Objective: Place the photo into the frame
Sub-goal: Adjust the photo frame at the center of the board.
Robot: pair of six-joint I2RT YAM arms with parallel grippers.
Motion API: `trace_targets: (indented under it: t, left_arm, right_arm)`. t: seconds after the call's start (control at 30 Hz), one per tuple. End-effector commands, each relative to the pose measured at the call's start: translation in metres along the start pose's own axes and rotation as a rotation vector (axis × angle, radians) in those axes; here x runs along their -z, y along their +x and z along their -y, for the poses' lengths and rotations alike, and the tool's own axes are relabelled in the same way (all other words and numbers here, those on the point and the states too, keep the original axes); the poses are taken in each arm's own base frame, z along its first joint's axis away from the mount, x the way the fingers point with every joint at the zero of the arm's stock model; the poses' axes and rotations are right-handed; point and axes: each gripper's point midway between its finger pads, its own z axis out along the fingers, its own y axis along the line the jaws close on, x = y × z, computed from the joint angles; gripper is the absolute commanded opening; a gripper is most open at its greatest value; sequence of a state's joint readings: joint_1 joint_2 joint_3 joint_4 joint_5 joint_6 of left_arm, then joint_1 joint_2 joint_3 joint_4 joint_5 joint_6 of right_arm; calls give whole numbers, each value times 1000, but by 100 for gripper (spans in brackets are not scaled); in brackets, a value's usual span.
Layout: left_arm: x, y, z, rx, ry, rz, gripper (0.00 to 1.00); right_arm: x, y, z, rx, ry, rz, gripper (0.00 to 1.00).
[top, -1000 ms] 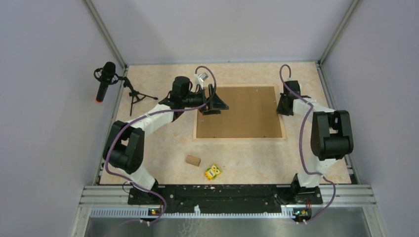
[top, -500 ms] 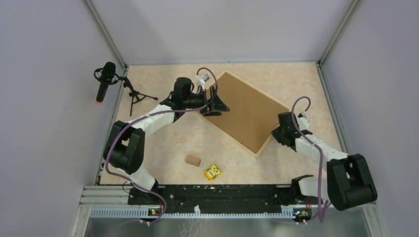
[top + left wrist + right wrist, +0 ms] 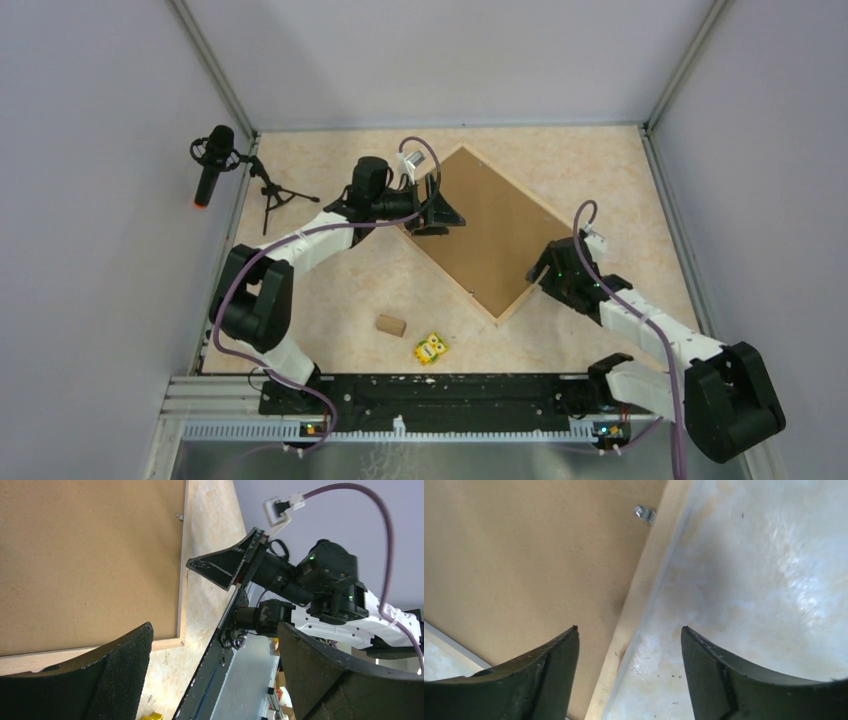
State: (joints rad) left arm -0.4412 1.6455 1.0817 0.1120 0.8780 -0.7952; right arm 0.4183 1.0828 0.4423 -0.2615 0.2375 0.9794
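Observation:
The frame [image 3: 512, 308] lies face down on the table, turned like a diamond, its pale wood strip [image 3: 644, 595] around a plain brown backing board [image 3: 490, 235]. The photo is hidden. My left gripper [image 3: 432, 205] stands open at the frame's left corner; in the left wrist view the gripper [image 3: 214, 627] has one finger over the strip [image 3: 182, 580] and nothing between the fingers. My right gripper [image 3: 545, 272] hangs open over the lower right edge. In the right wrist view its jaws [image 3: 629, 628] straddle the strip without touching it.
A small wooden block [image 3: 390, 325] and a yellow owl toy [image 3: 431, 348] lie near the front, left of the frame's bottom corner. A microphone on a tripod [image 3: 212, 165] stands at the far left. A metal clip [image 3: 644, 513] sits on the backing's edge.
The frame has swung from square to diamond, its right side dragged toward the front by my right arm. My right gripper has let go of that edge and opened. The left arm stayed put.

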Motion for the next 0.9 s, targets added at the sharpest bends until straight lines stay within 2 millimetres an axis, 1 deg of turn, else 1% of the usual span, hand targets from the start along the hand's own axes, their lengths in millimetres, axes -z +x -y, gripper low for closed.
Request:
trace_targets:
  t: [0.0,0.03,0.07,0.1,0.13,0.17,0.23,0.27,0.33,0.37,0.5,0.53,0.6,0.67,0.77,0.87]
  left_arm:
    - [0,-6,16,-48,52,10,96]
    - [1,-6,16,-45,52,11,96]
    - [0,-6,15,-41,46,14,96]
    - [0,-7,12,-29,27,19,97]
    - [0,-9,2,-3,-32,36,98]
    - [1,-11,-17,49,-146,62,98]
    - [11,-11,-53,171,-366,125,98]
    - [15,-8,-66,226,-435,151,98]
    - [21,0,-82,300,-500,197,96]
    - [24,3,-87,325,-516,217,95]
    - [23,7,-100,354,-544,227,95]
    - [22,9,-105,361,-550,216,95]
    - [16,16,-117,379,-564,179,91]
    - [10,23,-125,400,-569,132,89]
    - [3,35,-135,444,-564,92,86]
    - [1,36,-139,445,-562,85,80]
  right_arm:
    - [27,-54,-30,348,-56,151,80]
    - [30,-66,-35,393,-30,168,84]
    - [31,-76,-37,430,8,176,89]
    - [30,-85,-43,473,33,181,96]
    - [27,-94,-50,515,60,175,99]
    - [19,-100,-47,546,132,146,99]
    - [8,-120,-53,578,205,129,99]
    - [1,-128,-57,585,206,121,99]
    - [-15,-141,-67,562,154,76,99]
    - [-24,-144,-73,540,100,40,99]
    - [-51,-168,-80,453,-21,-31,99]
    - [-59,-172,-76,438,-15,-46,99]
    - [-75,-174,-70,419,-21,-84,98]
    - [-91,-174,-55,396,11,-113,97]
    - [-103,-168,-44,353,-7,-149,93]
    - [-108,-161,-32,347,7,-155,87]
